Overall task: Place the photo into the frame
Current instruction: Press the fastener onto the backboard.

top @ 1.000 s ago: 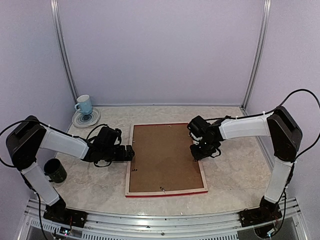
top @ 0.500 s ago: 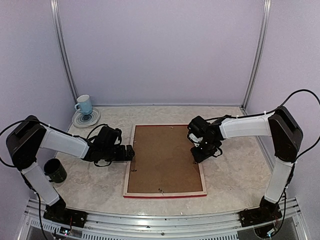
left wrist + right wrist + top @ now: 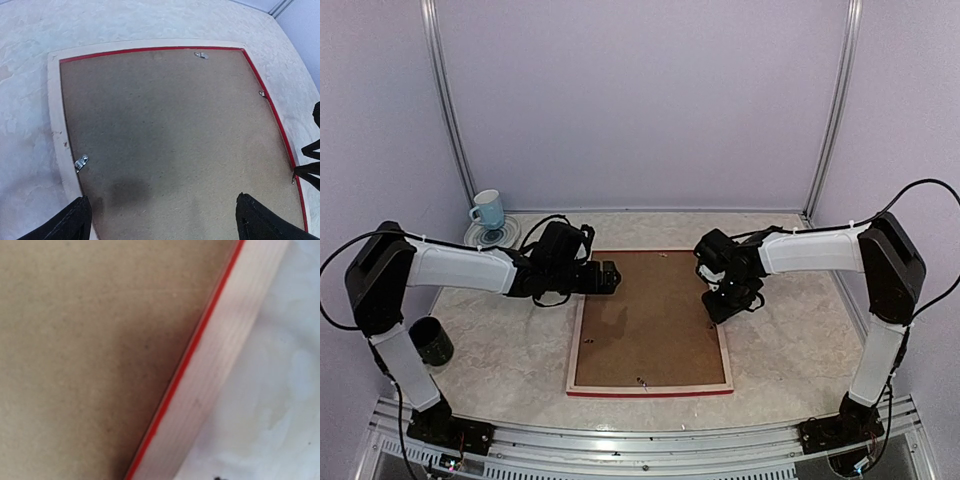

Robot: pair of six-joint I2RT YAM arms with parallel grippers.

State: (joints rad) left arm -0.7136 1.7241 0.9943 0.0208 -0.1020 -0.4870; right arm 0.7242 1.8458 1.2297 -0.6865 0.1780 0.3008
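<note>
**Marbled table (image 3: 790,350), frame (image 3: 650,389) face down: locking the backing board (image 3: 655,320)**

Lilac walls enclose the table. The frame lies face down at its middle, bare wood back upward, with a thin red line along the inner edge. The brown backing board fills the opening. I see no photo. If it is already in place it lies beneath that board, and I cannot tell.

My left gripper (image 3: 610,277) hovers over the frame's far-left corner, its fingers (image 3: 70,222) spread wide and holding nothing. My right gripper (image 3: 725,305) sits low at the right-hand bar. Its fingers are partly open, though its own camera shows only blurred bar and board. Small metal turn-clips (image 3: 81,162) sit along the inner edge.

I judge the step in hand to be locking the board. To do it well, I would press the board flat with the left fingers. I would then swing each clip outward toward the frame bar with a sideways push, light enough that the frame does not slide.
</note>
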